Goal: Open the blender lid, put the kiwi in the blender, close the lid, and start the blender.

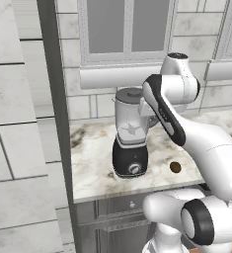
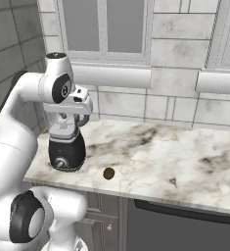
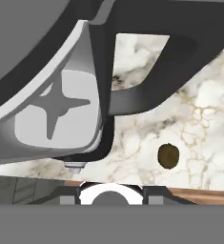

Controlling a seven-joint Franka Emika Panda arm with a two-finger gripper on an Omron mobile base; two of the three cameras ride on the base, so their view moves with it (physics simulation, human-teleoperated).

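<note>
Blender lid [image 3: 32, 33] looms closest, beside the open, empty gripper [image 1: 146, 106]. A sideways tug could topple the blender [image 1: 131, 138] onto the kiwi [image 1: 175, 167].

The worktop [image 1: 97, 158] is finished as polished marble, pale with brown and grey veining. The blender [image 1: 130, 143] is made with a clear, grey-tinted jar that looks like glass or hard plastic, set on a glossy black base carrying a silver metallic knob. The blender lid [image 1: 131, 93] is rendered in matt dark grey. The kiwi [image 2: 108, 173], near the worktop's front edge, is shown with a dull, brown, rough-looking skin. The wall [image 2: 185, 105] is faced in matt stone tiles.
</note>
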